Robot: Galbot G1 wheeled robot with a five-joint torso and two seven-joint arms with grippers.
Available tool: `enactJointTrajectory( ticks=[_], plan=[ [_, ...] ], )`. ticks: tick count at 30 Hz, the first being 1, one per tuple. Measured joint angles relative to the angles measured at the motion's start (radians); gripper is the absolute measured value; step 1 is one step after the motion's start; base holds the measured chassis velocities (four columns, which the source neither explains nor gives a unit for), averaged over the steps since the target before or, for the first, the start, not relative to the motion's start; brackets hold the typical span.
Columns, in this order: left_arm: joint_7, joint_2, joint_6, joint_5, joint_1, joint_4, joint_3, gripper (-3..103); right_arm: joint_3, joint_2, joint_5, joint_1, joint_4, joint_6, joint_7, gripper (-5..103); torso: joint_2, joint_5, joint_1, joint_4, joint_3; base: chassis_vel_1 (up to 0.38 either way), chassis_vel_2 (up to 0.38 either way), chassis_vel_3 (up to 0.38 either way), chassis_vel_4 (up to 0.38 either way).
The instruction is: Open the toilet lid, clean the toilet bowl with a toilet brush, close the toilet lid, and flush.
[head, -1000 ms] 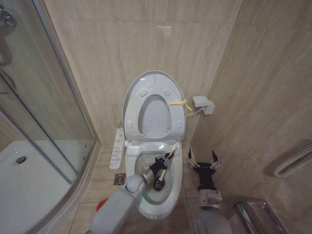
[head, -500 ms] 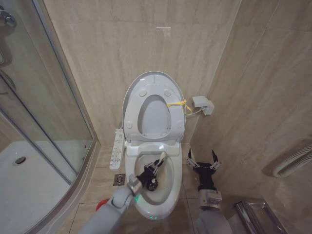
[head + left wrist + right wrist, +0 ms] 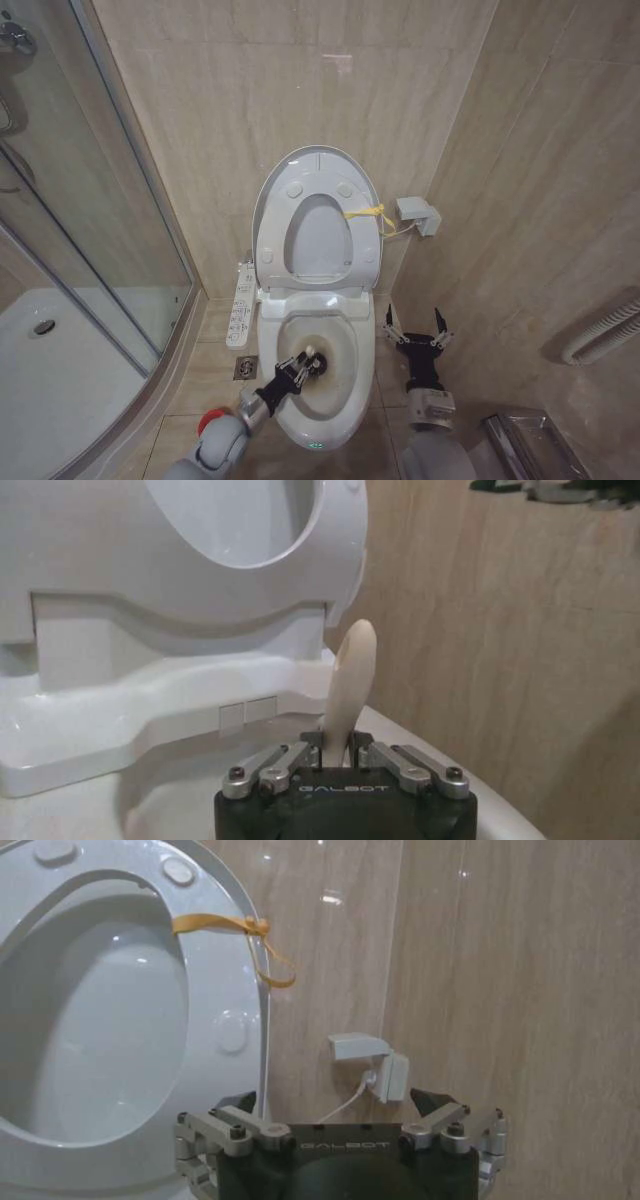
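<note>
The left gripper [image 3: 292, 372] clamps the brush [image 3: 347, 681] handle over the middle of the bowl, with open basin beyond. The lid [image 3: 318, 160] and seat stand upright against the wall. The right gripper [image 3: 416, 325] hovers open beside the bowl's right edge.

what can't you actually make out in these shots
- Brush bristle head: hidden below the left gripper in the left wrist view; too small to judge in the head view.
- Bowl bottom: partly covered by the left gripper in the head view.
</note>
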Motion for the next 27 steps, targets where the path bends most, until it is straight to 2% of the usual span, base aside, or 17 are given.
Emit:
enactJointTrajectory(
  ticks=[8, 12, 16, 19, 27],
  plan=[
    [0.0, 0.094, -0.012, -0.006, 0.115, -0.103, -0.027, 16, 0.0, 0.0, 0.0, 0.0, 0.0, 0.0, 0.0, 100, 0.0, -0.0001, 0.0, 0.0001, 0.0, 0.0, 0.0, 0.0, 0.0],
    [0.003, 0.122, -0.023, -0.006, 0.131, -0.116, -0.025, 16, 0.0, 0.0, 0.0, 0.0, 0.0, 0.0, 0.0, 100, 0.0, -0.0001, 0.0, 0.0004, 0.0, 0.0, 0.0, 0.0, 0.0],
    [0.012, 0.109, -0.03, -0.014, 0.087, -0.098, -0.021, 16, 0.0, 0.0, 0.0, 0.0, 0.0, 0.0, 0.0, 100, 0.0, -0.0001, 0.0, -0.0001, 0.0, 0.0, 0.0, 0.0, 0.0],
    [0.051, 0.074, -0.041, -0.03, 0.021, -0.069, -0.017, 16, 0.0, 0.0, 0.0, 0.0, 0.0, 0.0, 0.0, 100, 0.0, -0.0002, 0.0, -0.0004, 0.0, 0.0, 0.0, 0.0, 0.0],
    [0.057, -0.003, -0.038, -0.053, -0.094, -0.004, 0.027, 16, 0.0, 0.0, 0.0, 0.0, 0.0, 0.0, 0.0, 100, 0.0, 0.0001, 0.0, -0.0001, 0.0, 0.0, 0.0, 0.0, 0.0]
  ],
)
